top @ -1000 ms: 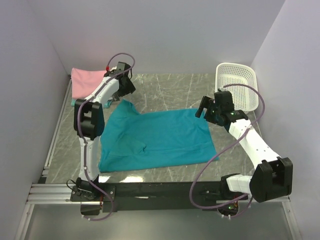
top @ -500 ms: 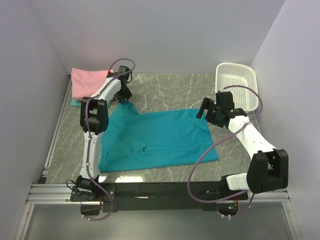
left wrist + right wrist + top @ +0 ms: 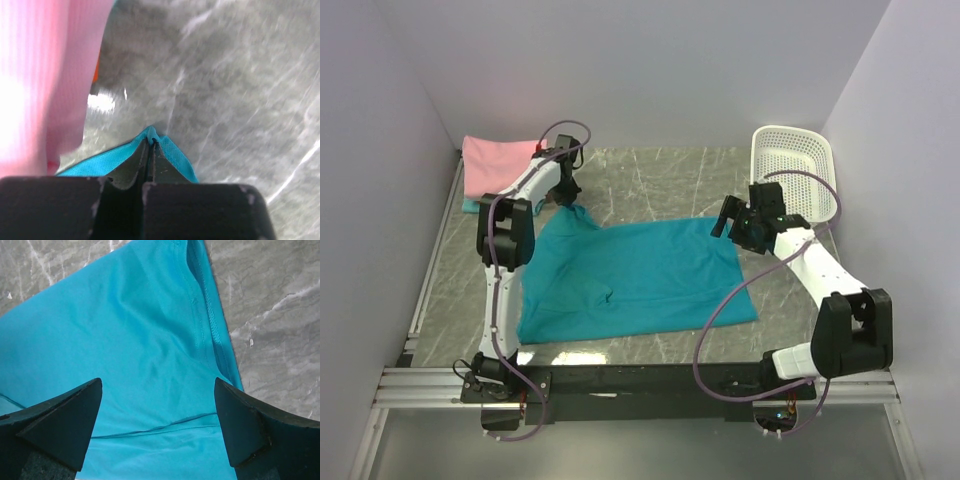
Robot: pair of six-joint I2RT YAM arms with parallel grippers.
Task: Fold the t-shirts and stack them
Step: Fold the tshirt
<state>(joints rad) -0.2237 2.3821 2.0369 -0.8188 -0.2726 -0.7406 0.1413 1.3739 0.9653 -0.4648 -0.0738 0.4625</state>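
Observation:
A teal-blue t-shirt (image 3: 635, 278) lies spread flat on the marble table. My left gripper (image 3: 568, 203) is shut on its far left corner, and the left wrist view shows a pinch of teal cloth (image 3: 150, 134) between the closed fingertips. My right gripper (image 3: 732, 222) hovers open over the shirt's far right corner; in the right wrist view its fingers (image 3: 65, 420) stand wide apart above the hemmed edge (image 3: 210, 325), with no cloth between them. A folded pink t-shirt (image 3: 490, 163) rests at the far left corner of the table, on top of other folded cloth.
A white plastic lattice basket (image 3: 793, 175) stands at the far right. Pale walls close in the table on three sides. A metal rail (image 3: 430, 270) runs along the left edge. Bare marble (image 3: 650, 180) lies behind the shirt.
My left gripper came down onto the shirt's far left corner and closed on it. The right gripper shifted slightly over the far right corner and stayed open.

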